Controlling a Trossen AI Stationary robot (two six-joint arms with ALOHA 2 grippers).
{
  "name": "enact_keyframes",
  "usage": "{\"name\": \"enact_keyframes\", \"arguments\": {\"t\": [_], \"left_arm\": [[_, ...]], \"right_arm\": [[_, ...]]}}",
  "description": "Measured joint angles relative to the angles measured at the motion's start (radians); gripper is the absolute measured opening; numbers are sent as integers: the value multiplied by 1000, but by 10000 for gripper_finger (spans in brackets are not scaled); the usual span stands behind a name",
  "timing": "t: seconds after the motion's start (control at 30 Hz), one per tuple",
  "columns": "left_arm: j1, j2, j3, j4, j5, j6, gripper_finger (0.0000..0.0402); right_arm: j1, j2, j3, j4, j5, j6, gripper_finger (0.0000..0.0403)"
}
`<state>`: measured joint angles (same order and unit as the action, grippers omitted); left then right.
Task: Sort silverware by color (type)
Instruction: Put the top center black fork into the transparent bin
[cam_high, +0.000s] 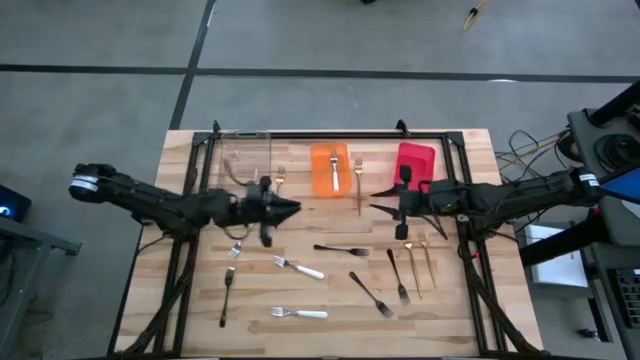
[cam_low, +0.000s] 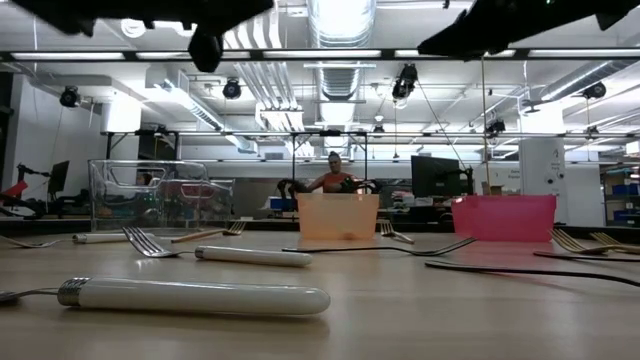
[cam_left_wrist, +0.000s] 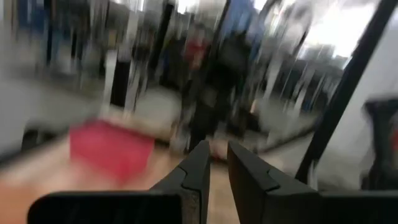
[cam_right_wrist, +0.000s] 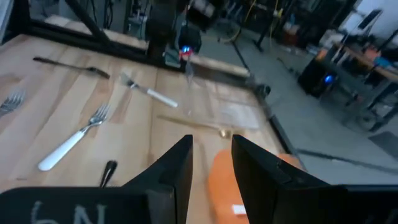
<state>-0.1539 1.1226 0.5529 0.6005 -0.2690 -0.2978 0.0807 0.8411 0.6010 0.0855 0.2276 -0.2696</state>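
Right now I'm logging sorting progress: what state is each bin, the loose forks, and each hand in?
Clear bin: upright, contents unclear.
Orange bin: upright, white-handled piece inside.
Red bin: upright, nothing visible inside.
Loose forks: lying flat, unsorted.
Left hand: raised, nearly shut, empty.
Right hand: raised, open, empty.

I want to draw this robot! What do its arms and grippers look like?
Both arms are long, thin and black. The left arm has a white band at its outer end. Each gripper, left gripper and right gripper, has two flat, dark, pointed fingers.
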Motion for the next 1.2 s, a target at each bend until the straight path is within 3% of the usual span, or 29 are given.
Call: {"name": "enact_keyframes", "arguments": {"t": [0.23,0.53,0.9,1.2], "left_arm": [[0,101,286,-665,-69,-176,39],[-1,277,586,-1177,-80,-288,39],[-12,494,732,-1220,-80,-142,39],[-34,664,762,-1147,-80,-100,39]], "right_arm": [[0,-62,-4,-37,1,-6,102],[-1,-55,-5,-67,82,-54,102],[-1,-59,-5,-149,113,-54,102],[-1,-71,-5,-206,92,-83,102]]}}
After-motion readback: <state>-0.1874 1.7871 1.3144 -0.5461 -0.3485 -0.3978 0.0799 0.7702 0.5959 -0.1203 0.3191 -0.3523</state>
